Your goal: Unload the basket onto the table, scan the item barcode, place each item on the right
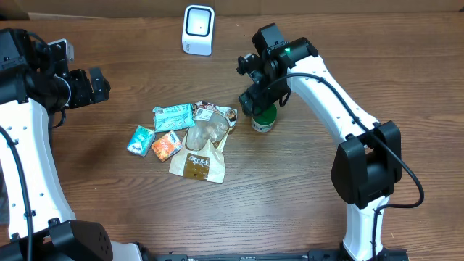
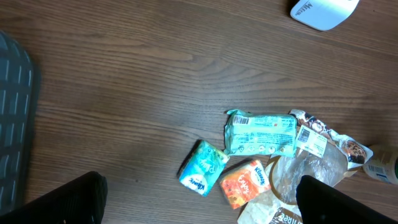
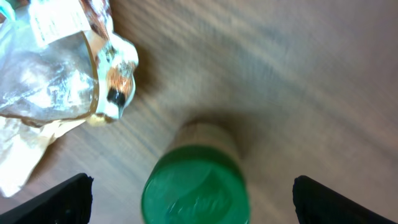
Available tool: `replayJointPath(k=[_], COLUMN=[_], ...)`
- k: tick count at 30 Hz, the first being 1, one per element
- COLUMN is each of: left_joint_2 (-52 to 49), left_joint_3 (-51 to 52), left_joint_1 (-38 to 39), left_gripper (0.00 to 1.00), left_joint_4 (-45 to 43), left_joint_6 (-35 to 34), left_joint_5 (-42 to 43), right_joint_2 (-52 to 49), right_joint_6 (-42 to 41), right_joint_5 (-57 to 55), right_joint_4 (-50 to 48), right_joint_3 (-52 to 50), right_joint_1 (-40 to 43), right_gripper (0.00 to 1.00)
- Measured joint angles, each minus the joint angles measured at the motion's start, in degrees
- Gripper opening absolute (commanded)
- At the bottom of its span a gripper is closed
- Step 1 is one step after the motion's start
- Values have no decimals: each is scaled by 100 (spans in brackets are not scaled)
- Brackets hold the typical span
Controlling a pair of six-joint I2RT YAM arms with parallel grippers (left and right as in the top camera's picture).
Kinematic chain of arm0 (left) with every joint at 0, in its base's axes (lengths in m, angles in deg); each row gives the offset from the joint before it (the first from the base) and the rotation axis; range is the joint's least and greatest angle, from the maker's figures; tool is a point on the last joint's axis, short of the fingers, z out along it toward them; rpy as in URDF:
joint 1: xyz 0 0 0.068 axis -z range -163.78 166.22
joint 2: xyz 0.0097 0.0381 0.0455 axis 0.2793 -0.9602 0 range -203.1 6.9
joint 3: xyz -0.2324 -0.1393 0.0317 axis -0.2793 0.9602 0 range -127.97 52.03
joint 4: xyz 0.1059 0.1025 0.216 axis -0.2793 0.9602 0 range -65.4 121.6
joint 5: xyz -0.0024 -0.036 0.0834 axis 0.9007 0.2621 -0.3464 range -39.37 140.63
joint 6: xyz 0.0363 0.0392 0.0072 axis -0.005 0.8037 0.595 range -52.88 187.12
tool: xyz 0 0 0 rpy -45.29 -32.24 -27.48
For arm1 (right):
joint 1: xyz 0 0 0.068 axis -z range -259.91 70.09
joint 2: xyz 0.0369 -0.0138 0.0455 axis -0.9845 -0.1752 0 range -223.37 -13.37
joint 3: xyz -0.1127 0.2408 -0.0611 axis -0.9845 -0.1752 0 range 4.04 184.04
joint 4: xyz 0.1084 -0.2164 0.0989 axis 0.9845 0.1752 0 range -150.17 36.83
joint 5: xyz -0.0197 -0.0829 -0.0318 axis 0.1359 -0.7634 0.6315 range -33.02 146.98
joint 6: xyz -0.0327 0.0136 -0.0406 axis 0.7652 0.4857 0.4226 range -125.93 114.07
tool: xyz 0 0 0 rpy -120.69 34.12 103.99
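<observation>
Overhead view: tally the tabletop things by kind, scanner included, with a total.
Tissue packs: 2 (blue-green soft pack, orange soft pack)
Mint-green flat packet: 1
Tan paper pouch: 1
Green-lidded bottle: 1
White box-shaped scanner: 1
Total: 6

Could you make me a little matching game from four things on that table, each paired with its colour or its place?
Things:
1. scanner
2. bottle
3. flat packet
4. tissue pack

Descriptions:
A. mint-green
B. has a green lid
C. white, alone at the far side of the table
D. at the left end of the pile

Pairs: 1-C, 2-B, 3-A, 4-D
</observation>
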Motion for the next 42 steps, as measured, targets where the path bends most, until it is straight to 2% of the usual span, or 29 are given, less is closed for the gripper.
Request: replayJointPath(k=[8, 20, 23, 28, 36, 42], left_joint_2=[-2, -2, 0, -2, -2, -2], left_joint_3=[0, 0, 0, 0, 0, 0], left_joint_1=[0, 0, 0, 0, 0, 0], left_gripper=[99, 100, 100, 100, 100, 100], left_joint_4=[-2, 0, 0, 0, -2, -4], left_joint_6=[0, 0, 0, 0, 0, 0], left_joint_5=[0, 0, 0, 0, 0, 0], right_joint_2=[0, 0, 0, 0, 0, -11], right_joint_6=[-621, -671, -625, -575, -612, -800], right_joint_5=[-66, -463, -503, -509, -514, -109], right_joint_4=[-13, -411, -501, -662, -616, 179], right_joint_3=[-227, -651, -815, -903, -887, -358], right_joint_1=[0, 0, 0, -2, -2, 0], right_gripper=[99, 92, 88, 70, 58, 52])
